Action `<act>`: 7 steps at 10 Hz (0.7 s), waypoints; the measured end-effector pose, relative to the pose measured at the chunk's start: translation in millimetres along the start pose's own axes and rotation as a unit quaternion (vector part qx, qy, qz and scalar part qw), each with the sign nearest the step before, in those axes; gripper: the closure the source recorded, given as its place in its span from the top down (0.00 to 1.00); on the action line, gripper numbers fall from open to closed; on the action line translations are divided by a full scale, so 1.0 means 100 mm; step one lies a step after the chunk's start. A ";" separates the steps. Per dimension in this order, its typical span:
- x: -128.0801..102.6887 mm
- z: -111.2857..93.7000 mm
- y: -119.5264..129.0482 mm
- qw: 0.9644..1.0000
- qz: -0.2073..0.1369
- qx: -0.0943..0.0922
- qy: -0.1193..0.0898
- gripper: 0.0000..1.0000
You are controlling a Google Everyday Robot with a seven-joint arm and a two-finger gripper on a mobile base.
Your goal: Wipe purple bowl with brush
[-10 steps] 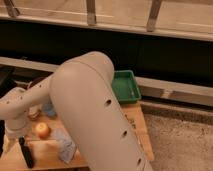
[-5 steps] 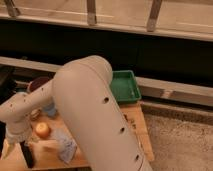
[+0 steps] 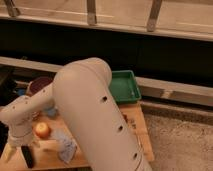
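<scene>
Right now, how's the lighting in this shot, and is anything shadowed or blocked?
Camera view: warm, dim light; the panel behind the table is nearly black; the robot's arm fills the middle and hides much of the table; the purple bowl sits in shade at the back left; the tool hangs low at the left over the table, beside the black brush.

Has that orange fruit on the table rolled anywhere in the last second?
No. The orange fruit sits at the same spot relative to the green tray, beside the pincer hanging over the table at its left end.
</scene>
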 end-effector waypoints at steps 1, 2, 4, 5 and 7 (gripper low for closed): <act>0.02 0.03 0.00 1.000 0.004 -0.001 0.006 0.80; 0.05 0.06 0.01 1.000 0.007 -0.001 0.011 0.80; 0.09 0.12 0.01 1.000 0.015 -0.001 0.020 0.80; 0.12 0.15 0.01 0.999 0.023 0.002 0.026 0.80; 0.16 0.12 -0.04 0.997 0.072 0.028 0.015 0.80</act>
